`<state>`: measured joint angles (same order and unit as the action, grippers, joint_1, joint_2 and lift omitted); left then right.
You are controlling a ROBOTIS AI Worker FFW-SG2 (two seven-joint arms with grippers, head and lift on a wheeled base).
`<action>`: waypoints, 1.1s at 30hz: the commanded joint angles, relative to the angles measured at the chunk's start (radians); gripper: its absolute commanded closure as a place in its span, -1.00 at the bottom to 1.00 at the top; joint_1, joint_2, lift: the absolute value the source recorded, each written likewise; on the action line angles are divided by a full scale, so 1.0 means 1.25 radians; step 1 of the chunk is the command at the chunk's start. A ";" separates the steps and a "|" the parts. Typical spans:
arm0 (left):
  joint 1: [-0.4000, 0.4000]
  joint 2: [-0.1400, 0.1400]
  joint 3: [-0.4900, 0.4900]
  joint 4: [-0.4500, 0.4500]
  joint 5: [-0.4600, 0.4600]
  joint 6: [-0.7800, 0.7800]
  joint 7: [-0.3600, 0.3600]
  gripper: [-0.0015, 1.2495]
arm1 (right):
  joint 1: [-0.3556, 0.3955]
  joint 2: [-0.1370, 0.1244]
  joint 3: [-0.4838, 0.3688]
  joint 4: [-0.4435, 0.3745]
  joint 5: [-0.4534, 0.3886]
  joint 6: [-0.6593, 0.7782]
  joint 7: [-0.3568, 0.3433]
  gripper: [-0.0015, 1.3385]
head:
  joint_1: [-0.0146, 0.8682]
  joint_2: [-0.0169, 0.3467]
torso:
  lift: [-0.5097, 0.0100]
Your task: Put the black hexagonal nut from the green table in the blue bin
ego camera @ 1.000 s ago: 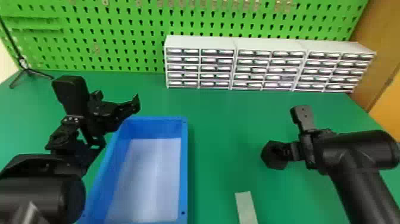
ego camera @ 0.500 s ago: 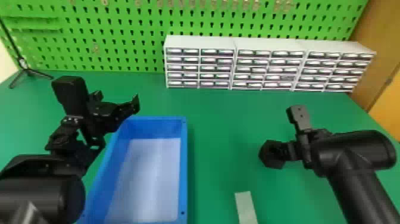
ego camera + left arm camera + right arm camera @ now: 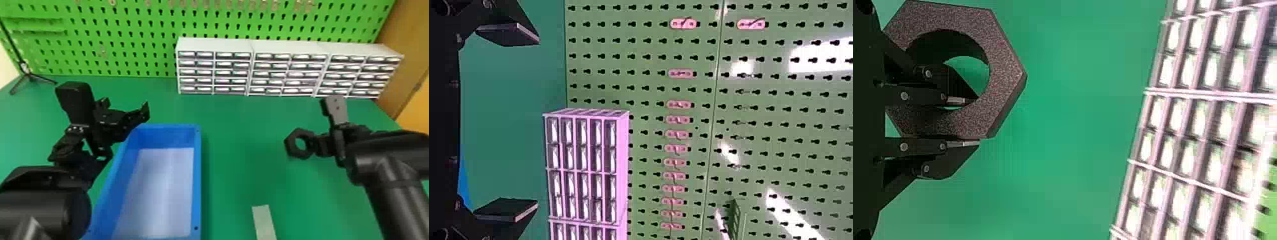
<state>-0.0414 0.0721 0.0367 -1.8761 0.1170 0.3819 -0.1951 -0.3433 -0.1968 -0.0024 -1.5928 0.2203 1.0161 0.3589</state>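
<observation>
My right tool (image 3: 316,145) is clenched on one wall of the black hexagonal nut (image 3: 289,146), one finger through its hole and the other against its outer side. I have the nut over the right part of the green tabletop (image 3: 239,153), well apart from the blue rectangular bin (image 3: 197,182); it seems to be raised, though the height is hard to judge. My left tool (image 3: 125,108) is released, fingers spread wide, near the bin's far left corner.
</observation>
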 commanded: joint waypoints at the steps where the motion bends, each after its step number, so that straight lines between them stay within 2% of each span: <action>1: 0.000 0.000 0.000 0.000 0.000 0.000 0.000 -0.79 | 0.007 -0.002 -0.026 -0.057 -0.009 -0.025 0.000 0.68 | 0.60 -0.86 | 0.59; 6: 0.001 0.000 0.001 0.000 0.000 0.000 0.000 -0.79 | 0.011 -0.002 -0.061 -0.131 -0.045 -0.083 0.000 0.68 | 0.60 -0.86 | 0.59; 9: 0.001 0.000 0.004 0.000 0.000 0.000 0.000 -0.79 | 0.012 -0.005 -0.089 -0.158 -0.110 -0.154 -0.002 0.68 | 0.60 -0.86 | 0.59; 13: 0.001 0.000 0.004 0.000 -0.005 0.000 0.000 -0.79 | 0.014 -0.006 -0.115 -0.176 -0.261 -0.235 -0.054 0.68 | 0.60 -0.86 | 0.59; 17: 0.001 0.000 0.005 0.000 -0.010 0.000 0.000 -0.79 | 0.024 0.004 -0.124 -0.179 -0.409 -0.300 -0.094 0.68 | 0.60 -0.86 | 0.59; 20: 0.001 -0.001 0.006 0.000 -0.019 0.000 0.000 -0.79 | 0.039 0.019 -0.116 -0.176 -0.505 -0.361 -0.129 0.68 | 0.60 -0.86 | 0.59; 22: 0.002 -0.001 0.007 0.000 -0.021 0.000 0.003 -0.79 | 0.043 0.027 -0.097 -0.169 -0.571 -0.388 -0.144 0.68 | 0.60 -0.86 | 0.59; 26: 0.002 -0.001 0.006 0.000 -0.022 0.000 0.017 -0.79 | 0.041 0.030 -0.037 -0.149 -0.681 -0.391 -0.159 0.68 | 0.60 -0.86 | 0.59; 33: -0.002 -0.001 0.010 0.000 -0.022 0.000 0.033 -0.79 | 0.028 0.015 0.117 -0.086 -0.854 -0.393 -0.161 0.68 | 0.60 -0.86 | 0.59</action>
<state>-0.0395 0.0705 0.0479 -1.8761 0.0890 0.3819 -0.1583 -0.2990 -0.1696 0.0419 -1.7387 -0.7392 0.5269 0.1578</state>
